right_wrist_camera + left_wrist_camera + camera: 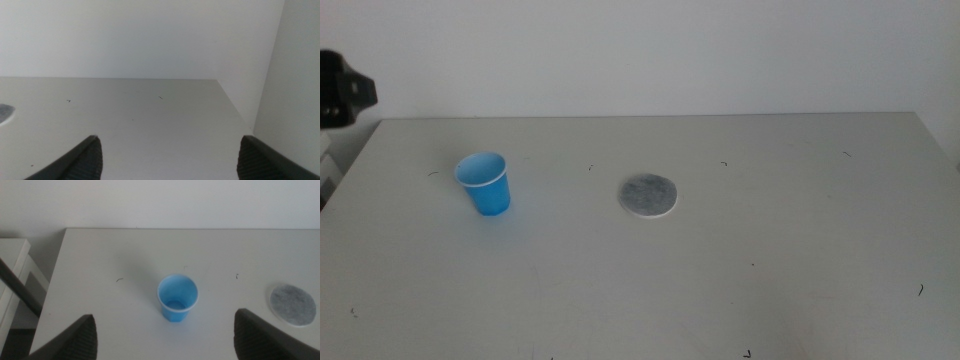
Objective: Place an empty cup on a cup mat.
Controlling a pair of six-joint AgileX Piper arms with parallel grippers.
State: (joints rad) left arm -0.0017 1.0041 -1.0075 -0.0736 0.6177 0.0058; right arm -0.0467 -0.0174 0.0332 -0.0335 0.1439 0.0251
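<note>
A small bright blue cup (484, 183) stands upright and empty on the left part of the grey table (770, 240). The round mottled grey cup mat (649, 196) with a white edge lies flat near the table's middle, to the cup's right and apart from it. In the left wrist view the cup (177, 298) sits between and beyond the two wide-apart jaws of my left gripper (165, 340), with the mat (293, 304) off to the side. My left gripper is open and empty, above the table short of the cup. My right gripper (167, 160) is open and empty over bare table; the mat's edge (5, 114) just shows.
A dark part of the left arm (342, 90) shows at the middle view's left edge. A white wall stands behind the table. White furniture (12, 275) stands beyond the table's left edge. Small dark specks mark the tabletop.
</note>
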